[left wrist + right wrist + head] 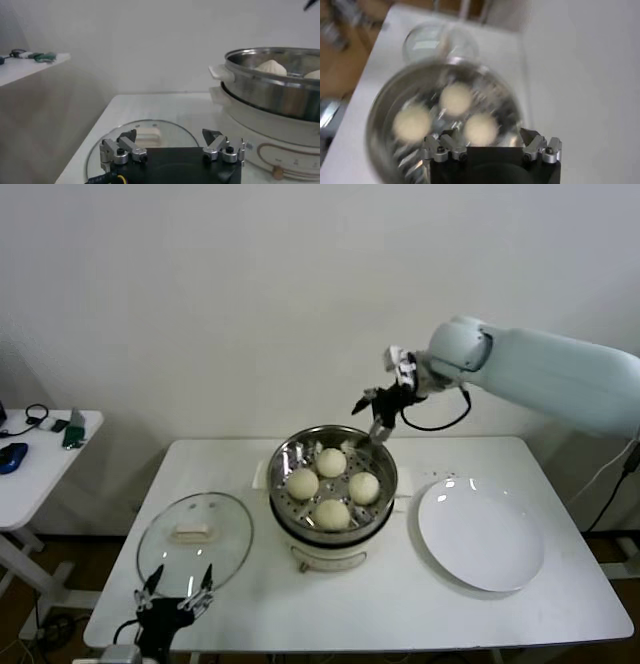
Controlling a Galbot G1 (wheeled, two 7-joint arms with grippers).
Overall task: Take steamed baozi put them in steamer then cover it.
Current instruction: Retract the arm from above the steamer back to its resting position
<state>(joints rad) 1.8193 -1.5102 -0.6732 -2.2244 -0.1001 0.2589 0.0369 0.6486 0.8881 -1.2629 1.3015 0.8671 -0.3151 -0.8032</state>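
Several cream-white baozi (331, 462) (456, 98) lie in the shiny steel steamer (283, 456) (376, 117) on its cream pot base at the table's middle. My right gripper (372, 419) (487, 135) hangs open and empty just above the steamer's back rim, with one baozi (481, 128) below its jaws. The glass cover (225, 549) (440, 42) with its cream handle (193, 532) lies flat on the table to the steamer's left. My left gripper (175, 596) (170, 136) stands open and empty at the cover's near edge (150, 135). The steamer (270, 92) shows in the left wrist view too.
A flat white plate (482, 534) lies on the table to the steamer's right. A small white side table (40, 446) with dark items stands off to the left. The white wall rises close behind the table.
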